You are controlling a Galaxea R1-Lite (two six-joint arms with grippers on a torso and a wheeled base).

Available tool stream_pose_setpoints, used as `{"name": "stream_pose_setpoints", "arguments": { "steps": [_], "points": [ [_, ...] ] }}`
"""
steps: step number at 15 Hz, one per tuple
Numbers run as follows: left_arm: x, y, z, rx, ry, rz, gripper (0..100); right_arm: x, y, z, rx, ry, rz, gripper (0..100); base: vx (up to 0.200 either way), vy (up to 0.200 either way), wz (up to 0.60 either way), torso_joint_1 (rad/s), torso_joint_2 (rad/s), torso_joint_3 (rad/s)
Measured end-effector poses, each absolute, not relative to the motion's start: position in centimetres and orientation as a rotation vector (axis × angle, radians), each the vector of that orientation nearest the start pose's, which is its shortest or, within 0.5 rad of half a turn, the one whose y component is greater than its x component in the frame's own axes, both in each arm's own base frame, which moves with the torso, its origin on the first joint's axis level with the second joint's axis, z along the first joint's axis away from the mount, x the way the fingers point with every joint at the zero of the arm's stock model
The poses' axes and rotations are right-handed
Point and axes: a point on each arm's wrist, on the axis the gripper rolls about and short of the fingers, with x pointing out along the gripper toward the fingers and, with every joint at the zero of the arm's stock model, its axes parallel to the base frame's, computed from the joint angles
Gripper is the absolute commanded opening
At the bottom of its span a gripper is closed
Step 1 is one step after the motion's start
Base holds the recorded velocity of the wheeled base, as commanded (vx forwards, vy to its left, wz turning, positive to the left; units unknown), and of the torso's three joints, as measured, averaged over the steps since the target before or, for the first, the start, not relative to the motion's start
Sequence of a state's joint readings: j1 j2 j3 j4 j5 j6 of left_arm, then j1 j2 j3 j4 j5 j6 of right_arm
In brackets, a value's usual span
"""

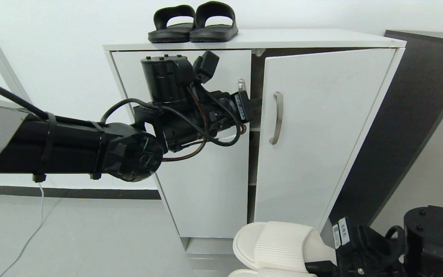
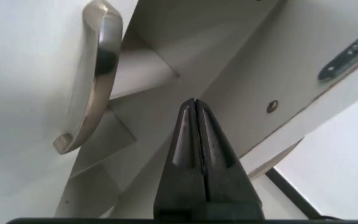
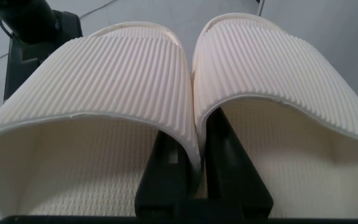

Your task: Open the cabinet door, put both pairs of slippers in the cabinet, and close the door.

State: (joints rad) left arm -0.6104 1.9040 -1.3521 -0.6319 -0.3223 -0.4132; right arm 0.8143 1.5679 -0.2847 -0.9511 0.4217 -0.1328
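A pair of black slippers (image 1: 192,24) rests on top of the white cabinet (image 1: 321,38). The right door (image 1: 321,134) stands slightly ajar, leaving a dark gap beside the left door (image 1: 206,184). My left gripper (image 1: 258,103) is shut, with its tip poking into that gap at handle height. In the left wrist view the shut fingers (image 2: 185,149) point at an inner shelf (image 2: 143,68), next to a silver door handle (image 2: 95,74). At the cabinet's foot my right gripper (image 3: 197,149) is shut on the inner straps of the white slippers (image 3: 123,81), holding the pair (image 1: 279,244) together.
A dark panel (image 1: 417,127) leans along the cabinet's right side. A white wall with a dark baseboard (image 1: 67,192) lies to the left, and a thin cable (image 1: 29,234) trails over the pale floor there. The right door's handle (image 1: 277,117) is close beside the left gripper.
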Motion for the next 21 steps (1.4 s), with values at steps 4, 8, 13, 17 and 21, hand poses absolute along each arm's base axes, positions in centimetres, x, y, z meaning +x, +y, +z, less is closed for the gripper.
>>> {"name": "stream_pose_setpoints", "arguments": {
  "steps": [4,8,13,17,21],
  "points": [
    [31.5,-22.9,26.4,-0.425,0.124,-0.931,0,13.6,16.7,11.8,-0.191,0.279,1.277,0,-0.200,0.000,0.00,0.002,0.00,0.004],
    [29.5,-25.5,25.8,-0.409,0.154,-1.001,0,12.8,17.0,11.6,-0.199,0.290,1.316,0,-0.200,0.000,0.00,0.001,0.00,0.004],
    [26.7,-28.3,25.9,-0.404,0.115,-1.056,0,12.0,17.2,11.6,-0.206,0.287,1.346,0,-0.040,0.000,0.00,0.000,0.00,0.000],
    [28.0,-25.2,25.8,-0.404,0.112,-0.971,0,12.2,17.1,11.7,-0.198,0.284,1.331,0,0.000,0.000,0.00,0.000,0.00,0.000],
    [26.5,-20.7,26.4,-0.404,0.106,-0.865,0,15.0,16.3,12.0,-0.173,0.283,1.145,0,0.000,0.000,0.00,0.000,0.00,0.000]
  ]
}}
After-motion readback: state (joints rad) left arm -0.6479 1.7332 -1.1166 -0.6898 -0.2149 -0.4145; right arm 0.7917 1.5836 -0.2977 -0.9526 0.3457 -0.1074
